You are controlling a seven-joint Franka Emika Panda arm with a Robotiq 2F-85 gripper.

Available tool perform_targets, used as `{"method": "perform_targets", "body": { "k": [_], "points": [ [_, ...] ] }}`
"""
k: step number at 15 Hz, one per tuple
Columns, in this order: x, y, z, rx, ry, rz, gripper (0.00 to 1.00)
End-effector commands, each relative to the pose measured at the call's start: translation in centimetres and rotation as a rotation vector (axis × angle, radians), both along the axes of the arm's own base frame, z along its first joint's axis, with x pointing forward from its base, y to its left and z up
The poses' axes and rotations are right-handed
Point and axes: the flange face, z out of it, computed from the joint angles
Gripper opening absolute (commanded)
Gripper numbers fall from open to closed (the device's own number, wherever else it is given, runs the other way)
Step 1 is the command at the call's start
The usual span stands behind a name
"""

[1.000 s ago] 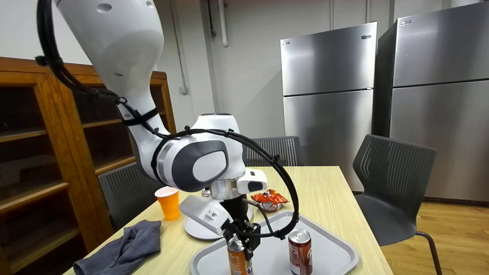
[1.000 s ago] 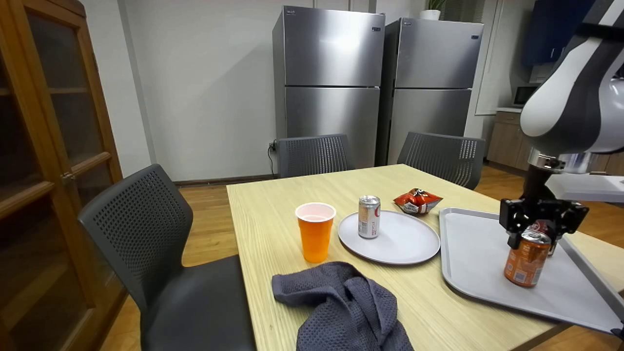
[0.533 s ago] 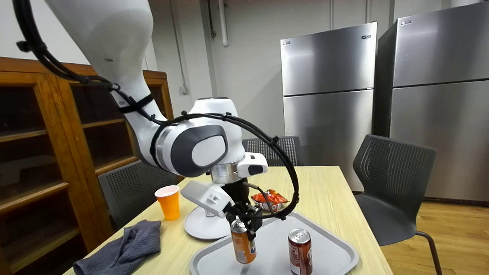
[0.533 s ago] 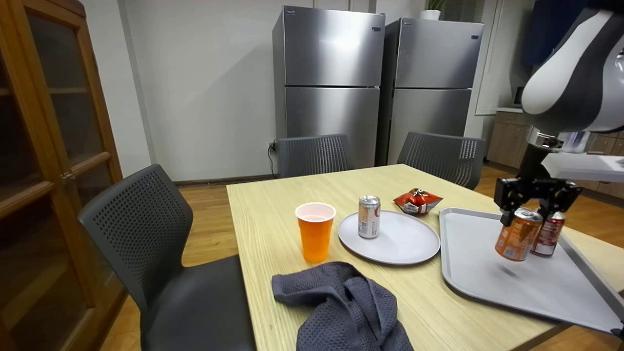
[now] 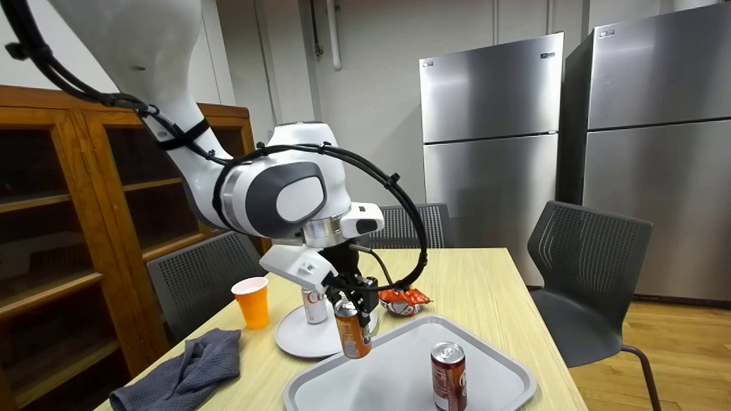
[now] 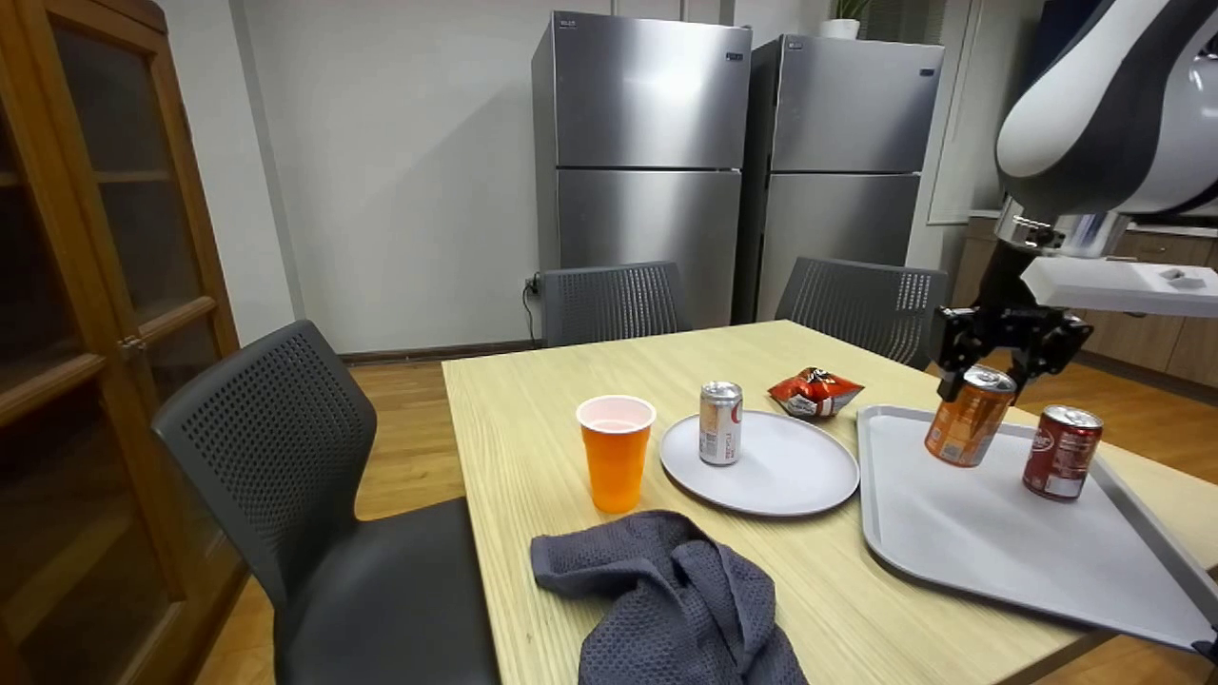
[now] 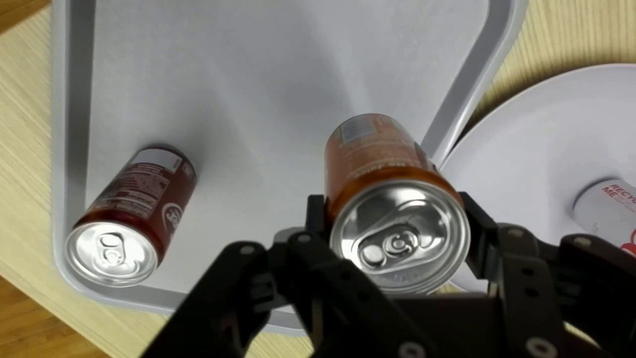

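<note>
My gripper [image 7: 392,214] is shut on an orange can [image 7: 375,149], one finger on each side near its silver top. In both exterior views the orange can [image 5: 353,337] hangs slightly tilted above the grey tray [image 6: 990,542], near the tray's edge beside the plate. A dark red can [image 6: 1063,455] stands upright on the tray, apart from the gripper. On the round pale plate [image 6: 799,476] stands a silver can [image 6: 720,423]. The wrist view shows the dark red can [image 7: 141,191] at left and part of the silver can [image 7: 608,206] at right.
An orange cup [image 6: 617,457] stands beside the plate, with a crumpled dark grey cloth [image 6: 680,609] in front of it. A red snack bag [image 6: 815,393] lies behind the plate and tray. Dark chairs [image 5: 594,274] surround the wooden table [image 5: 474,291].
The gripper has lifted the orange can off the tray and carried it up and toward the plate side. The dark red can, formerly partly hidden behind it in an exterior view, now shows fully.
</note>
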Motion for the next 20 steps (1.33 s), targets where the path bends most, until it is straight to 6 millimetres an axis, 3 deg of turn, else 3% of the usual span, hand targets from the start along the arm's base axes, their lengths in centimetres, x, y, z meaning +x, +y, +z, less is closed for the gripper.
{"method": "perform_targets", "body": {
  "k": [1, 10, 16, 20],
  "points": [
    [1.6, 2.4, 2.1, 0.009, -0.021, 0.014, 0.38],
    [5.9, 8.3, 2.8, 0.027, -0.046, 0.092, 0.38],
    [7.3, 12.2, 1.0, 0.065, -0.023, 0.195, 0.38],
    [8.2, 13.3, -0.4, 0.048, -0.002, 0.266, 0.38]
  ]
}}
